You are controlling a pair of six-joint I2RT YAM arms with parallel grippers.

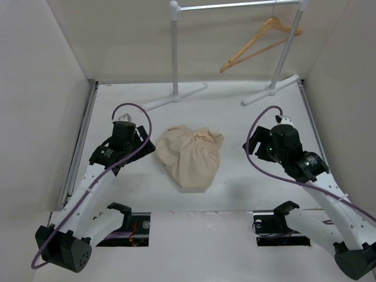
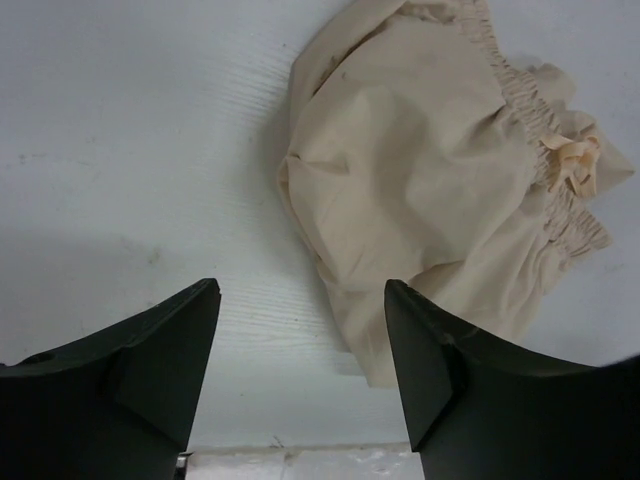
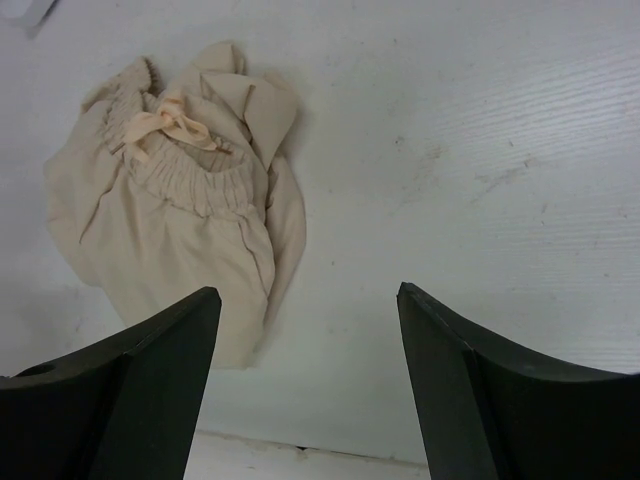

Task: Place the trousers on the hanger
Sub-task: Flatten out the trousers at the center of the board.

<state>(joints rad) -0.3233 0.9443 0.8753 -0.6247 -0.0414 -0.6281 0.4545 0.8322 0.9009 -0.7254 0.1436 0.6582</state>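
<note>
The beige trousers (image 1: 191,154) lie crumpled in a heap in the middle of the white table, elastic waistband and drawstring showing on top. They also show in the left wrist view (image 2: 440,170) and the right wrist view (image 3: 170,220). The wooden hanger (image 1: 258,44) hangs by its hook from the white rack's rail at the back right. My left gripper (image 2: 302,300) is open and empty, just left of the heap. My right gripper (image 3: 308,305) is open and empty, to the right of the heap.
The white garment rack (image 1: 175,47) stands at the back with two feet (image 1: 176,96) on the table. White walls enclose the table on the left, right and back. Bare table (image 1: 235,176) lies between the heap and the right arm.
</note>
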